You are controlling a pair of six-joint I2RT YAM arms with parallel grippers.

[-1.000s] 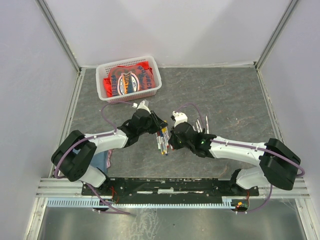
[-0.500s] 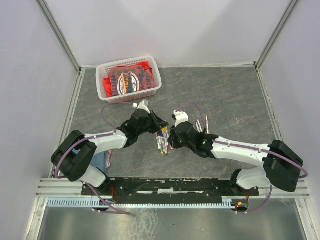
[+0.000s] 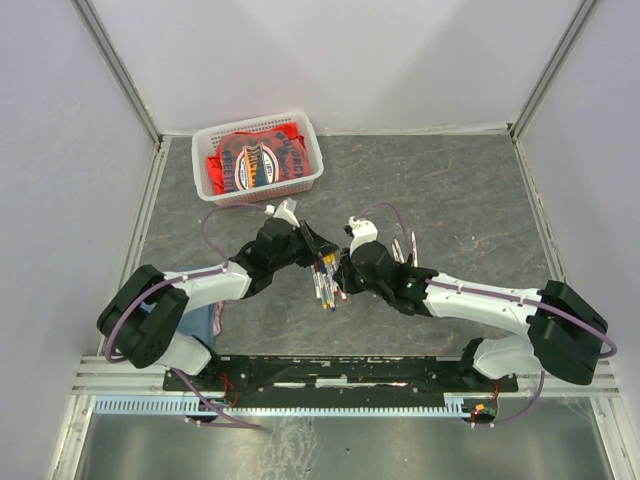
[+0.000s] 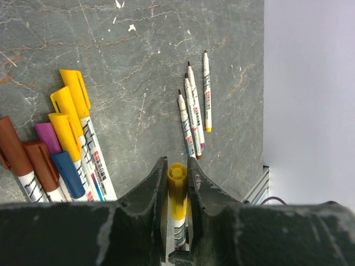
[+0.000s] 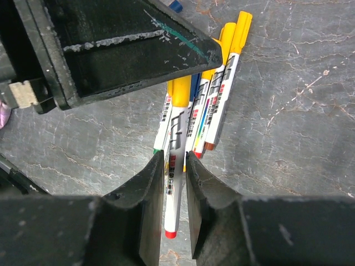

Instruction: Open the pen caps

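Observation:
My left gripper [image 4: 177, 163] is shut on the yellow pen cap [image 4: 177, 191] of one pen, held above the table. That pen's white barrel [image 5: 173, 194], with a red end, runs between the jaws of my right gripper [image 5: 174, 156], which stand open with a thin gap on each side. In the top view the left gripper [image 3: 318, 250] and the right gripper [image 3: 340, 275] meet over a pile of capped pens [image 3: 326, 288]. Those pens carry yellow caps [image 4: 75, 91], brown caps [image 4: 14, 147], a purple one [image 4: 47, 138] and a blue one [image 4: 67, 172].
Several uncapped thin pens [image 4: 194, 111] [image 3: 405, 248] lie side by side on the grey table, just right of the grippers. A white basket [image 3: 255, 122] with a red printed cloth stands at the back left. White walls close in the table.
My right gripper, shut on the pen barrel a second ago, has opened around it. The left gripper keeps hold of the yellow cap; both arms shifted only slightly.

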